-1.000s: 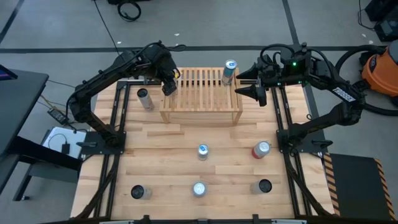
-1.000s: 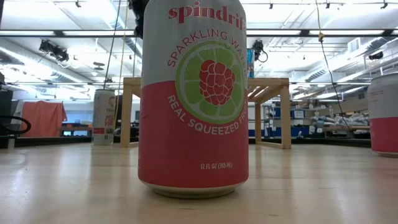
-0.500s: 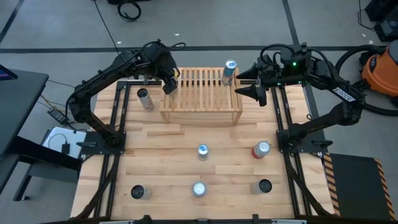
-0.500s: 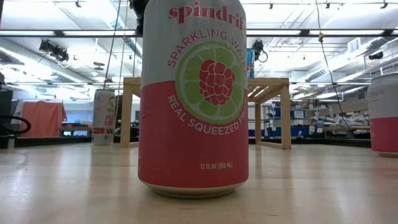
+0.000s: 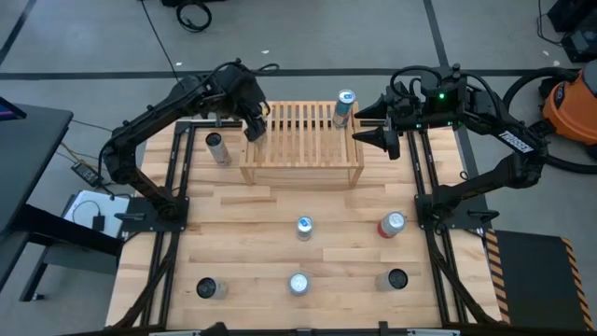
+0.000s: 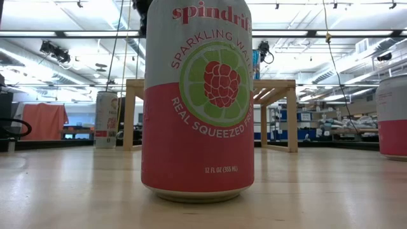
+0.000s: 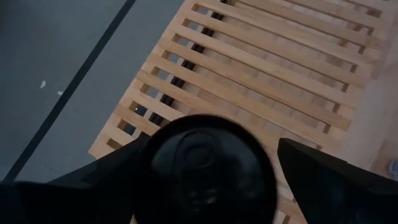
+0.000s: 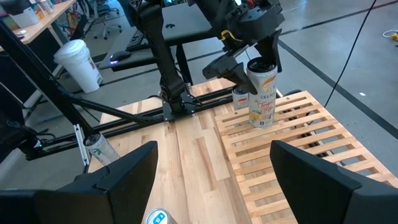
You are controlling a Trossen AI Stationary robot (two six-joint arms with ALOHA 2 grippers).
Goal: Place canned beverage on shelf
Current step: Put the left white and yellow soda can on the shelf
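Note:
The pale wood shelf (image 5: 300, 140) stands at the table's far middle; its slatted top also shows in the left wrist view (image 7: 261, 68) and the right wrist view (image 8: 298, 143). My left gripper (image 5: 254, 126) is over the shelf's left end, shut on a white and orange can (image 8: 261, 96) with a black top (image 7: 208, 168). A blue-topped can (image 5: 344, 107) stands on the shelf's far right corner. My right gripper (image 5: 373, 137) is open and empty, just right of the shelf. My left gripper holds the can by its upper end (image 8: 256, 67), one finger (image 7: 93, 183) on each side of the black top. The fingers come from above, pointing down. The can is upright, its base (image 8: 261, 123) at the slatted top; whether it rests there I cannot tell.
Several more cans stand on the table: one left of the shelf (image 5: 216, 147), two in the middle row (image 5: 304, 227) (image 5: 392, 224) and three near the front edge (image 5: 298, 283). A red and white can (image 6: 198, 102) fills the low view.

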